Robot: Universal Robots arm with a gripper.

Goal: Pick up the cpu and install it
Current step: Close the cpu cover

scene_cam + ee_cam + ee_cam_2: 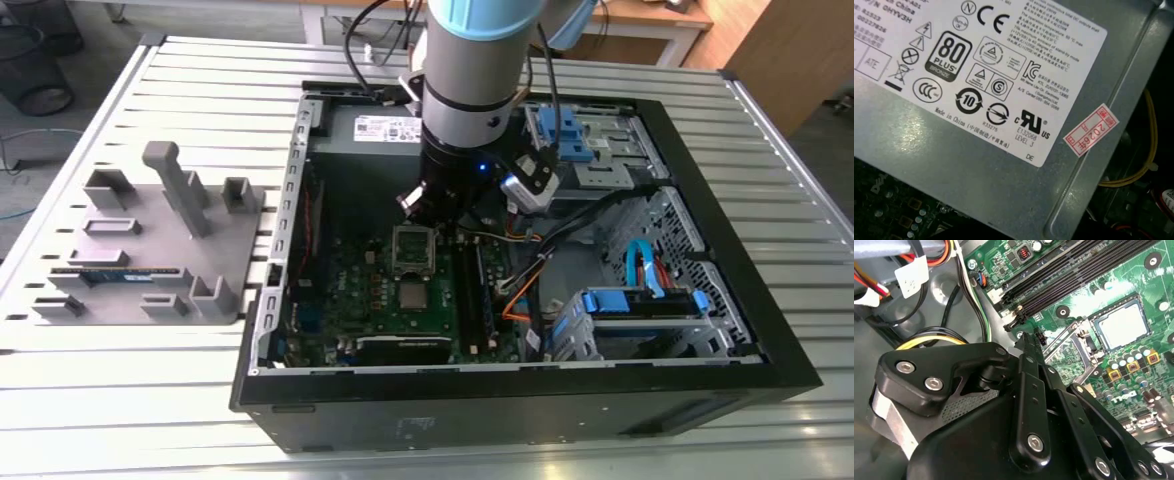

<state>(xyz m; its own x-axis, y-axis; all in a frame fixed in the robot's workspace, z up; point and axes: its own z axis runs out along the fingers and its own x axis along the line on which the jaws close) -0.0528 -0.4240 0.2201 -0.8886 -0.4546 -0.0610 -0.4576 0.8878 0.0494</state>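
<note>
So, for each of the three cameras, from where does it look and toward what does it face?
Exterior view: off the arm, raised, looking down into the open computer case on a slatted table; the arm reaches inside.
Second wrist view: on the arm, facing the motherboard past the black gripper; the cpu lies in its socket.
First wrist view: on the arm, close to the power supply and its label.
Shared: the exterior view also shows the cpu.

We cannot make out the gripper's (1026,347) fingertips behind its own black linkage; the motherboard (1114,300) perhaps runs past the edge.
</note>
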